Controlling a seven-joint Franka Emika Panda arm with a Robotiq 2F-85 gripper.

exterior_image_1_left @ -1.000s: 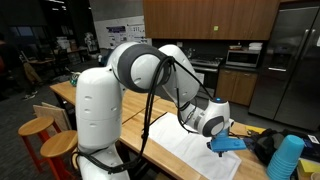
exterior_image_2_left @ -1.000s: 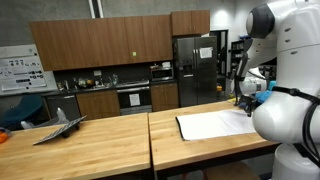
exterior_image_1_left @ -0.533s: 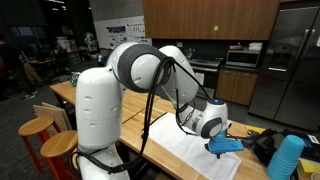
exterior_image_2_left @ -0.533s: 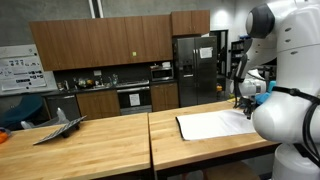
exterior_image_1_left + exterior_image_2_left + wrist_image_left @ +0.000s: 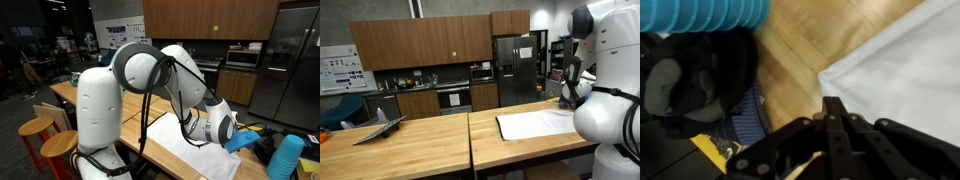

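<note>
A white robot arm [image 5: 150,70] holds its black two-fingered tool [image 5: 832,105] low over a light wooden tabletop [image 5: 805,45]. The fingers are pressed together, with nothing visible between them. The tip sits at the corner of a flat white rectangular sheet [image 5: 905,70], which lies smooth and ungripped near the tabletop's edge by the robot's base. A ribbed blue plastic cylinder [image 5: 705,14] and dark crumpled fabric [image 5: 695,80] lie close by. Brown kitchen cabinets [image 5: 420,45] and a stainless steel refrigerator [image 5: 515,68] stand behind.
</note>
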